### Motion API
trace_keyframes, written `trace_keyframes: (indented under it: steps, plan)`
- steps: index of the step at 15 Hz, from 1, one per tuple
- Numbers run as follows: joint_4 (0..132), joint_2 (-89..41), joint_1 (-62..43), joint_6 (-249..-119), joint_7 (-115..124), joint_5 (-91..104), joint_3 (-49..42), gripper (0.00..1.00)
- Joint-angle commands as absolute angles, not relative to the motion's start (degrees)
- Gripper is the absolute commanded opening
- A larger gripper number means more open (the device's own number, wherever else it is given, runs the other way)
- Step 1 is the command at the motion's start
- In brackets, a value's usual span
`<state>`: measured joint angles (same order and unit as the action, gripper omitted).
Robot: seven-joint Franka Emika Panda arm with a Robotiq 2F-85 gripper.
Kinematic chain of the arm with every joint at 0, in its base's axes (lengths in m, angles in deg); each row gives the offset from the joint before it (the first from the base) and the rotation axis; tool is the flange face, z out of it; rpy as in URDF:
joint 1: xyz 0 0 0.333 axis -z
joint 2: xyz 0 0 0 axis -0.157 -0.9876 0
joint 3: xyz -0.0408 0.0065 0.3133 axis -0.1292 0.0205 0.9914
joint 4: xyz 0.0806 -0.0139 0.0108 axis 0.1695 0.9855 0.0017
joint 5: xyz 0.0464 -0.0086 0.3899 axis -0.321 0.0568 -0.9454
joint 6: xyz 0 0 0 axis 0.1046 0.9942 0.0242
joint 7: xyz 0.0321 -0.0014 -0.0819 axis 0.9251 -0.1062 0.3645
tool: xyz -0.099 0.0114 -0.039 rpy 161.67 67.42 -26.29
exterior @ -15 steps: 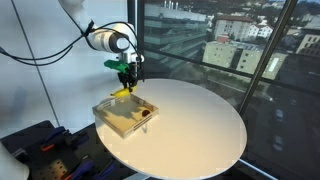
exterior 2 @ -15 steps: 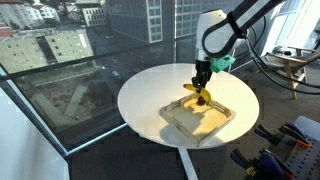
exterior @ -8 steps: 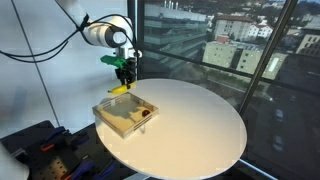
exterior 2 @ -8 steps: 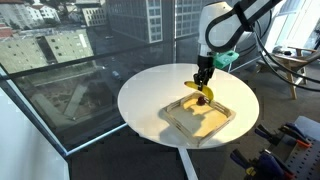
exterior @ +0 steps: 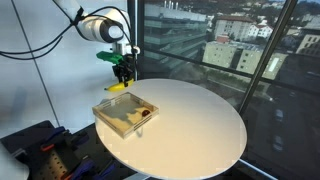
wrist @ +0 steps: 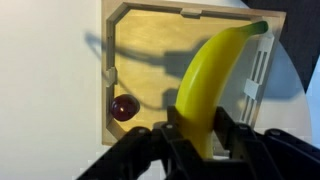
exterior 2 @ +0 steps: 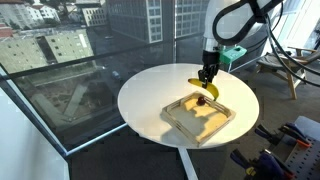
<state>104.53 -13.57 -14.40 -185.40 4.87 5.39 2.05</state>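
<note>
Wrist view: two black fingers come in from the bottom edge, clamped on the lower end of a curved yellow banana. The banana runs up and to the right, and its greenish tip reaches toward the top right corner. Below it lies a shallow square tray of pale wood with a low raised rim. A small dark red round ball sits inside the tray against its left wall, well apart from the banana. The banana's shadow falls across the tray floor. The round white desk shows to the left of the tray.

Both exterior views: the white robot arm bends over the desk with the fingers pointing straight down. The banana hangs from them, roughly level, in the air over the tray's far corner. It appears clear of the wood. The red ball rests in the tray near one rim. The tray stands close to the edge of the desk, beneath the arm.

From the opposite side, the fingers grip the banana above the tray. The red ball lies just below the banana, on the tray floor. The desk carries the tray. Tall windows with city buildings stand behind the desk.
</note>
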Motion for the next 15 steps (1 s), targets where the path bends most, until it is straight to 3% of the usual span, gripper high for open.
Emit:
trace_keyframes:
  steps: [1,15]
  plan:
    - [107.2,-9.7,-13.1,-183.8,5.8,4.0,2.4,0.16]
    - [112.0,-5.7,-9.0,-184.4,7.1,4.5,0.1,0.16]
